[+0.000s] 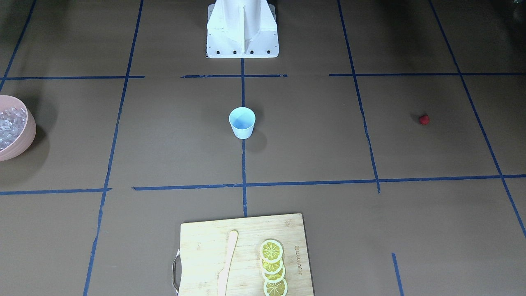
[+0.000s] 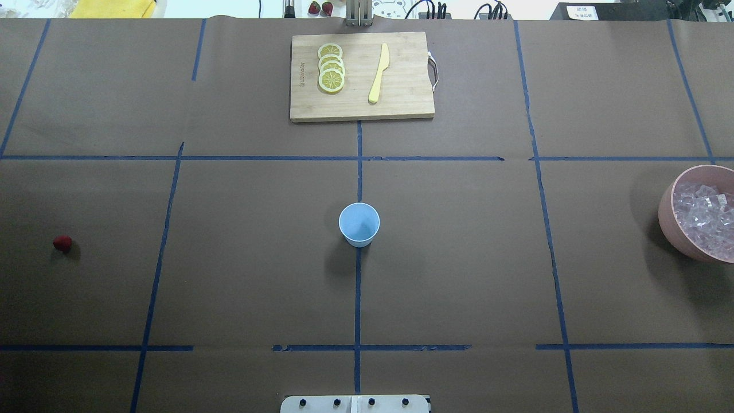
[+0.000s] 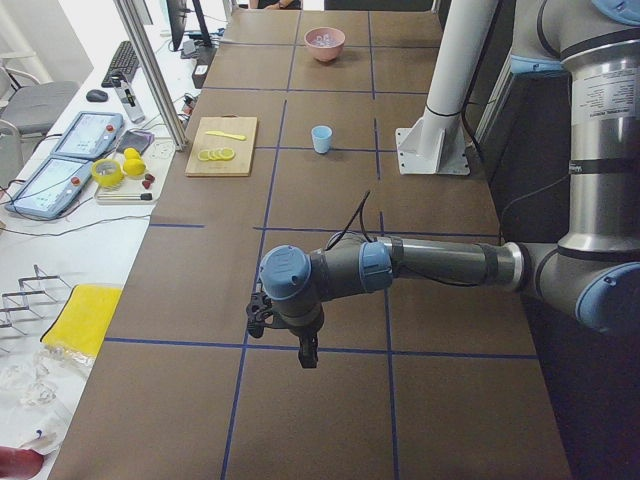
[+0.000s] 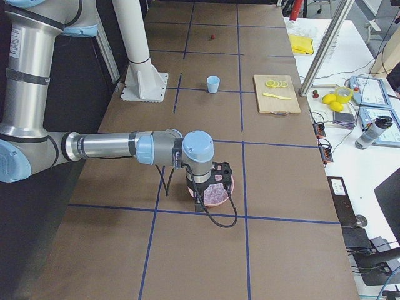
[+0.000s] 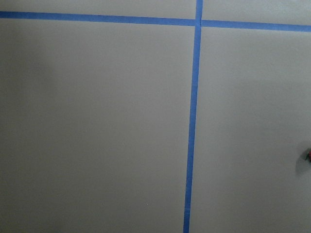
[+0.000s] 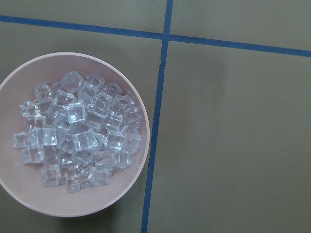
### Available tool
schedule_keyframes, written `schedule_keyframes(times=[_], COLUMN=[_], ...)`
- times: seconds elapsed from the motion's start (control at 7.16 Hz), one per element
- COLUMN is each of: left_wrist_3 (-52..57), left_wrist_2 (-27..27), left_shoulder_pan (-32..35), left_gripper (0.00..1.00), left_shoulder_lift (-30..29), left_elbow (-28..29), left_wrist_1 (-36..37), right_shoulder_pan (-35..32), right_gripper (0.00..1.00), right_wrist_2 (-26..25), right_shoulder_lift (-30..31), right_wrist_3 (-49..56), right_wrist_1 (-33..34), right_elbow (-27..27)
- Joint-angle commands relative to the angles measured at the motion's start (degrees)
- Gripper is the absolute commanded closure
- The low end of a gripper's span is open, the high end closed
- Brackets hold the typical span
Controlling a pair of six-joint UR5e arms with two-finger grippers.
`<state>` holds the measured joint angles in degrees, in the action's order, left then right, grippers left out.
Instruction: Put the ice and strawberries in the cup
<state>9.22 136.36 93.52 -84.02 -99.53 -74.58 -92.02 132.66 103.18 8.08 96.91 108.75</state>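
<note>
Nothing is in the cup [image 2: 359, 223] yet. It stands upright and empty at the centre of the overhead view, on a tape line of the tabletop [image 2: 459, 275]. The ice [image 6: 80, 131] is heaped in a pink bowl [image 6: 19, 194] at that view's right edge, and the right wrist camera looks straight down on it, left of frame. The single strawberry [image 2: 62, 243] lies alone at the far left, well apart from the cup.

The left arm [image 3: 440, 262] and the right arm [image 4: 106, 145] show only in the side views, so whether their jaws are apart or together cannot be told.

The cubes look hard, glassy and probably slippery. A top cube taken squarely across two flat faces seems the safest hold. The berry is small and round, so it may roll or bruise; a gentle pinch across its widest part would suit. The cup looks light and easy to tip, so release from above its mouth.
</note>
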Motion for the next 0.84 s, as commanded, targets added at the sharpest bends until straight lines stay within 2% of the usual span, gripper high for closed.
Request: schedule_keyframes(times=[0.0, 0.7], left_wrist_3=[-0.5, 0.1], left_wrist_2=[0.0, 0.2], left_shoulder_pan=[-0.1, -0.2], left_gripper=[0.0, 0.0], left_shoulder_lift=[-0.7, 0.1], left_elbow=[-0.2, -0.1], left_wrist_1=[0.1, -0.1], right_shoulder_pan=[0.0, 0.0], right_gripper=[0.0, 0.0], right_wrist_2=[0.1, 0.7], right_shoulder_lift=[0.0, 0.6], right_wrist_3=[-0.1, -0.1], right_wrist_1=[0.0, -1.5], right_elbow=[0.1, 0.2])
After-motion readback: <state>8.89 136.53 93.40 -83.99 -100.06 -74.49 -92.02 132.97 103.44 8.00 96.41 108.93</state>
